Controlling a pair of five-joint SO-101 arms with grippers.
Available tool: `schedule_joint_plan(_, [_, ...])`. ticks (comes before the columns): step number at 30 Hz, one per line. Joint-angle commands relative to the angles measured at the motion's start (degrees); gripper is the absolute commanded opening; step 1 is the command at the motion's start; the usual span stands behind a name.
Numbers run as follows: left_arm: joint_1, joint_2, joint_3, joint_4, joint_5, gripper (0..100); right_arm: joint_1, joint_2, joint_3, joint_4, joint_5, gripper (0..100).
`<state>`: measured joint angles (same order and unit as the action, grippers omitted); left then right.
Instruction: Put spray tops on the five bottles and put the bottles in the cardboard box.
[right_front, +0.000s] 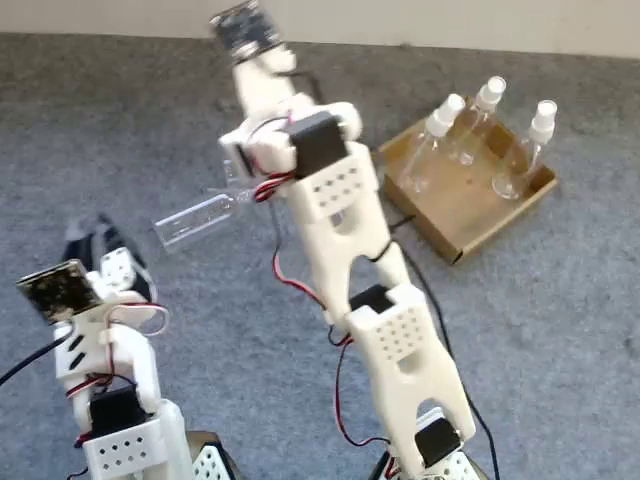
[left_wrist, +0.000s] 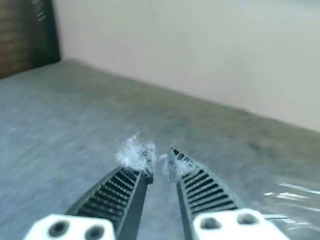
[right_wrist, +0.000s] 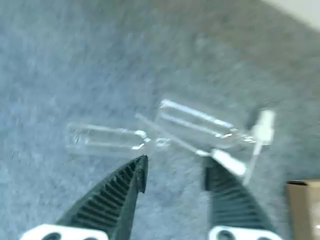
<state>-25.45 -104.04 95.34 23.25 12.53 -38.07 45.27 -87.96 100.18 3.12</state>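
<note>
Hanging above two clear bottles (right_wrist: 105, 137), the right gripper (right_wrist: 175, 162) is holding its jaws spread, the left gripper (left_wrist: 157, 160) showing jaws shut.

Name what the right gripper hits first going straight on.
Probably a clear plastic bottle, the one by the white spray top, lying on the grey carpet just ahead of the right gripper; depth unclear.

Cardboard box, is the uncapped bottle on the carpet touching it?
Apart. High view shows the uncapped bottle lying well clear of the cardboard box, an arm between them.
</note>
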Motion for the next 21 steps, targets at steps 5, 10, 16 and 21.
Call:
schedule_joint_plan(5, [-13.85, -0.48, 1.71, 12.22, -0.79, 1, -5.93, 7.96, -2.86, -0.31, 10.90, 42.9])
schedule_joint_plan(10, [-15.52, -0.31, 1.71, 13.63, -0.70, 1, -6.81, 15.96, -2.86, -8.22, 26.02, 44.1])
schedule_joint_plan(16, [-15.25, -0.31, 1.71, 14.68, -0.70, 1, -6.73, 23.08, -2.86, -18.33, 27.08, 44.1])
schedule_joint_plan(21, [-15.16, -0.31, 1.71, 14.68, -0.70, 1, -6.64, 28.26, -2.86, -26.86, 27.08, 44.1])
